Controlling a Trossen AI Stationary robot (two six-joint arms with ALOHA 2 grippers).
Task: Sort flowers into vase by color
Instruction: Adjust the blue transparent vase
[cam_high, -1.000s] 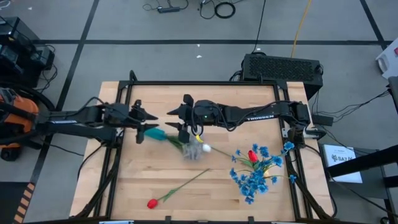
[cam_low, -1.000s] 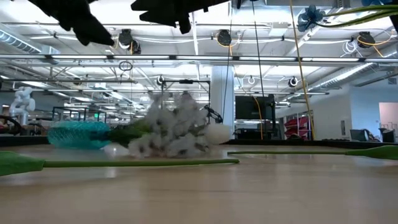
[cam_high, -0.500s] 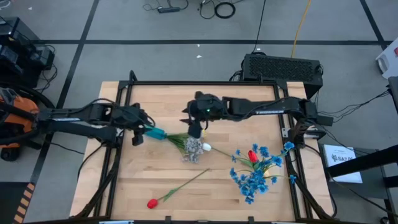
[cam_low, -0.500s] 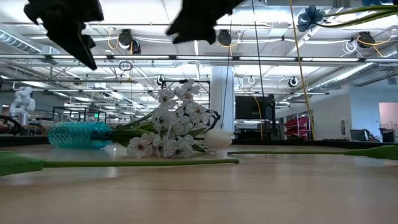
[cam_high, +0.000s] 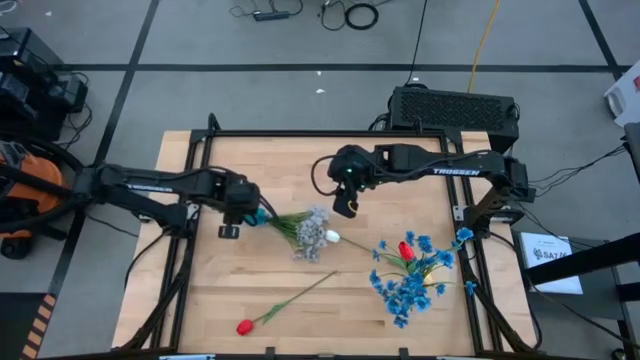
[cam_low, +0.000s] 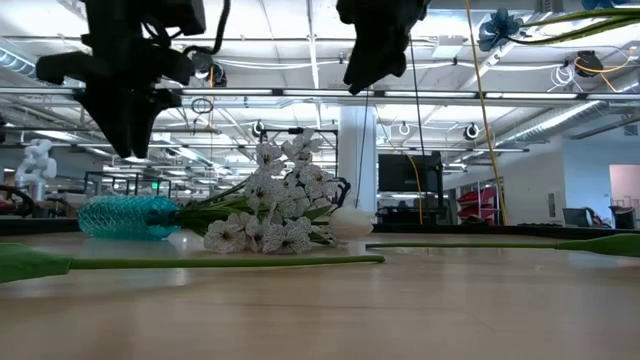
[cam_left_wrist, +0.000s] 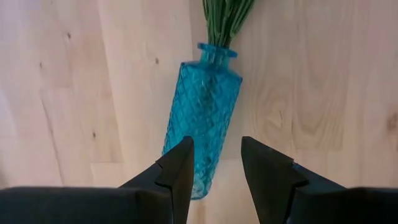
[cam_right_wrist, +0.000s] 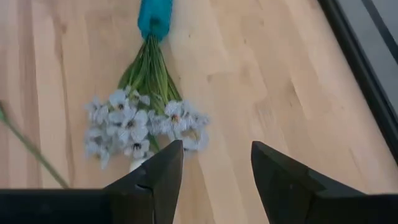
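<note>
Teal vase (cam_high: 252, 213) flat, mouth toward right arm.

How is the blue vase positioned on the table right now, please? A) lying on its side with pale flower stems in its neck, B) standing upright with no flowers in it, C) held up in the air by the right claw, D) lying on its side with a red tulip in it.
A: the blue vase lies flat on the table, the pale blue-white spray in its neck.

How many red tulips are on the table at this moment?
2. One red tulip lies alone near the table's front edge, its stem angling toward the centre. The other red tulip sits among the bright blue sprays on the right; more could be hidden beneath them.
</note>
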